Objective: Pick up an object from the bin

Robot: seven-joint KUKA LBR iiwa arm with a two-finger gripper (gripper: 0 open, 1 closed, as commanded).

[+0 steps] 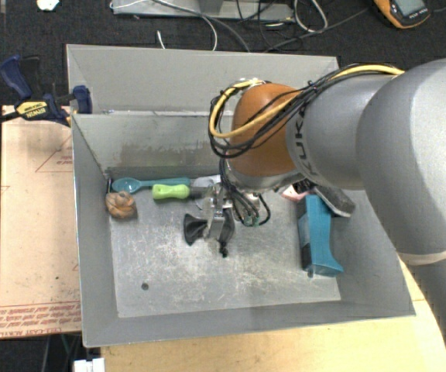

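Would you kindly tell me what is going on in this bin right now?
The grey robot arm reaches in from the right. Its gripper is low over the middle of the grey metal bin, right beside a small black object; whether it holds it is unclear. A green-handled tool and a brown lumpy thing lie at the back left, and a blue box-shaped item lies on the right.
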